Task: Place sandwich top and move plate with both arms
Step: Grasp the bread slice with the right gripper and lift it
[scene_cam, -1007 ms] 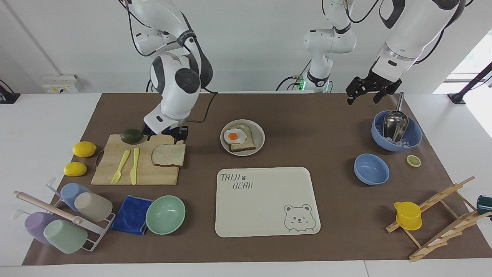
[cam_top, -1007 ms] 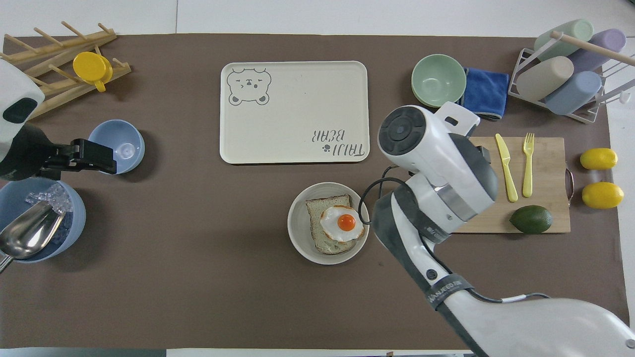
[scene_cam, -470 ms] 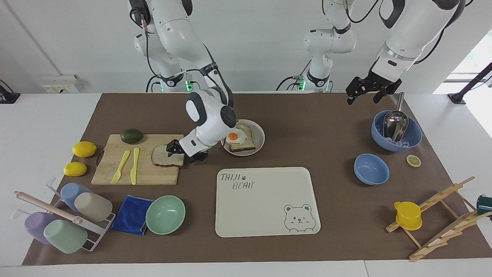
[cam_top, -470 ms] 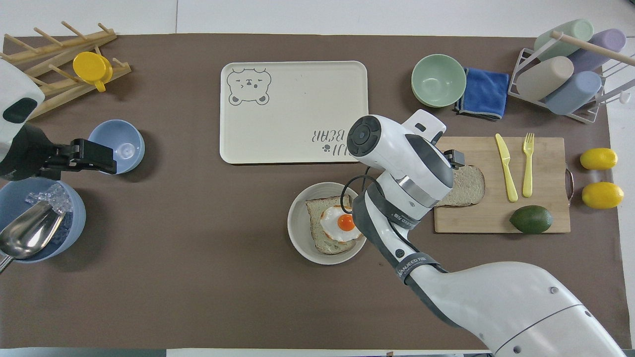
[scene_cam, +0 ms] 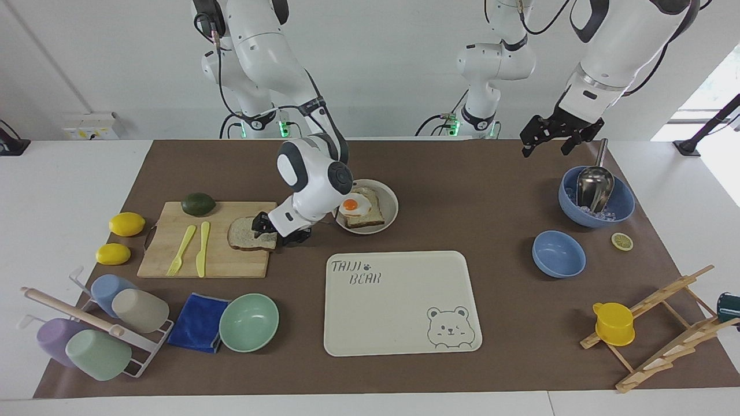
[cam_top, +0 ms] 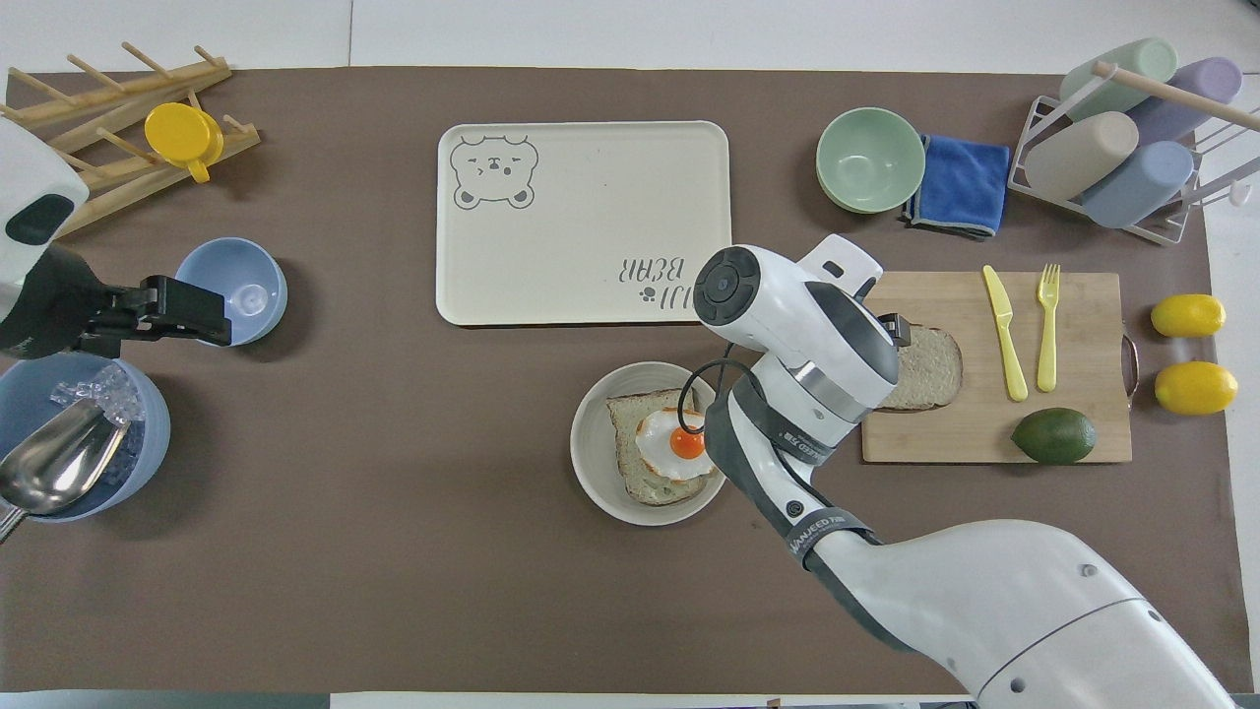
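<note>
Right gripper (scene_cam: pixel 272 229) now sits low at the edge of the sandwich top (scene_cam: pixel 247 234), on the side toward the plate. A second ago it was higher up, above the slice; half a second ago it had come down to the slice's plate-side edge. Since then only a small shift, slightly closer in on the bread. Its fingers appear to straddle the edge of the slice, but I cannot tell whether they have closed on it.

Sandwich top: lying flat on the cutting board at the corner nearest the plate, beside the yellow knife (scene_cam: pixel 202 248) and fork (scene_cam: pixel 182 249). Its outline has stayed put on the board over the last second, so contact is not certain.

Plate (scene_cam: pixel 388 216): on the counter, just beside the board toward the left arm's end, nearer the robots than the bear-print tray (scene_cam: pixel 399 335). It carries the egg toast (scene_cam: pixel 361 209), uncovered.

Left gripper (scene_cam: pixel 549 136): unchanged, waiting in the air over the counter near the blue bowl with the scoop (scene_cam: pixel 595 199); fingers spread apart.

Judgement: approach is finished and the grasp is being settled. Nothing placed yet; the lift, the placement on the egg and the two-arm plate move all remain.
</note>
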Motion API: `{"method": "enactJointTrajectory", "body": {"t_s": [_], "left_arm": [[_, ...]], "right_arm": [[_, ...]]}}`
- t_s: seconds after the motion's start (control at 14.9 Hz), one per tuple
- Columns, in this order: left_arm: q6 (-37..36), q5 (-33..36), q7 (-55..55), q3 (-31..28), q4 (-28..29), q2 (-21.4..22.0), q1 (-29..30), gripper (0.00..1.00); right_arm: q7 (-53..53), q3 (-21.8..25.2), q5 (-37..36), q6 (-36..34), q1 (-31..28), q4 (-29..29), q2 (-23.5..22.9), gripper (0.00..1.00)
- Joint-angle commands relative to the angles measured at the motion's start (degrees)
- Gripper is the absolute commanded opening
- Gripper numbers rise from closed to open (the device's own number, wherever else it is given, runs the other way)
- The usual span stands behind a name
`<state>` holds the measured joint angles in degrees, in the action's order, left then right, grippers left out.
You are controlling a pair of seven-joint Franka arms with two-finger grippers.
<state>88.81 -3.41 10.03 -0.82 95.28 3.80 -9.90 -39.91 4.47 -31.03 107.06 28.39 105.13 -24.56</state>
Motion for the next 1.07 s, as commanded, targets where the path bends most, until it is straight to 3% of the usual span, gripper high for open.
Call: {"method": "enactJointTrajectory", "body": {"t_s": [0.0,0.4,0.54,0.67,0.87,1.01], "left_arm": [[-0.74,0.86,-0.45,0.38,0.17,0.77,0.5,1.0],[-0.74,0.86,-0.45,0.38,0.26,0.77,0.5,1.0],[-0.74,0.86,-0.45,0.38,0.17,0.77,0.5,1.0],[-0.74,0.86,-0.45,0.38,0.26,0.77,0.5,1.0],[-0.74,0.86,-0.45,0.38,0.26,0.77,0.5,1.0],[-0.74,0.86,-0.45,0.38,0.26,0.77,0.58,1.0]], "right_arm": [[-0.87,-0.26,1.06,1.3,-0.44,2.36,1.8,0.77],[-1.92,-0.26,1.06,2.01,-0.27,5.0,2.59,0.53],[-2.02,-0.26,1.06,2.01,-0.09,5.62,2.68,0.33],[-1.84,-0.26,1.06,1.4,0.08,4.83,2.59,0.01],[-1.58,-0.6,0.97,-3.94,0.87,-0.16,2.15,0.0],[-0.26,-2.97,0.97,-12.53,1.49,-6.74,1.63,0.0]]}}
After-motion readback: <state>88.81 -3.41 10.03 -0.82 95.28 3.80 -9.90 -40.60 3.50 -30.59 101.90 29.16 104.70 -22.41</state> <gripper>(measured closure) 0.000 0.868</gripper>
